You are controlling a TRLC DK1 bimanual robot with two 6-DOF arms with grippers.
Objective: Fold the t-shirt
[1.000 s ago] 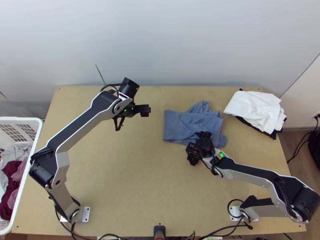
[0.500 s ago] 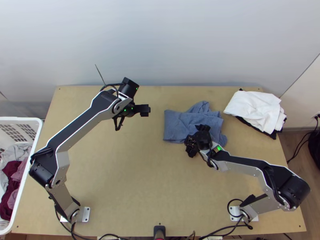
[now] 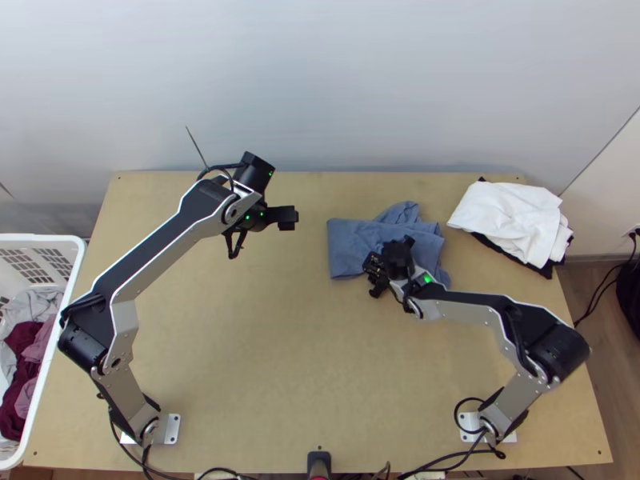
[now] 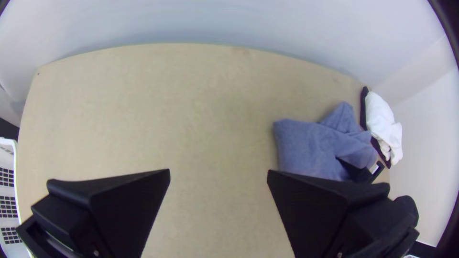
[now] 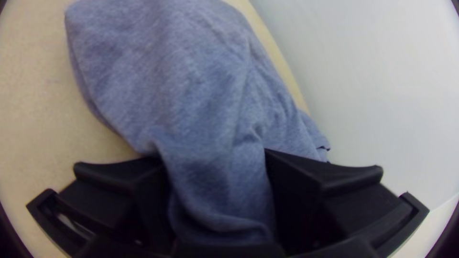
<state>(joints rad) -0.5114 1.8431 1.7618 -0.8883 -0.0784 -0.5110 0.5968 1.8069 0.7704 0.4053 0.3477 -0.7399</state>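
Note:
In the top view the blue t-shirt lies folded and rumpled right of the table's middle, a loose part toward the back. My right gripper is over its near side; in the right wrist view my right gripper is shut on a thick bunch of the t-shirt, hiding the held part. My left gripper hangs left of the t-shirt, away from it. In the left wrist view my left gripper stands open over bare wood, with the t-shirt off to one side.
White cloth lies on black cloth at the table's back right. A white basket of laundry stands at the left edge. Bare table lies in front of the t-shirt and between the arms.
The right gripper has moved toward the back and slightly left over the t-shirt, whose near edge has shifted slightly backward. The left arm has moved a little to the left.

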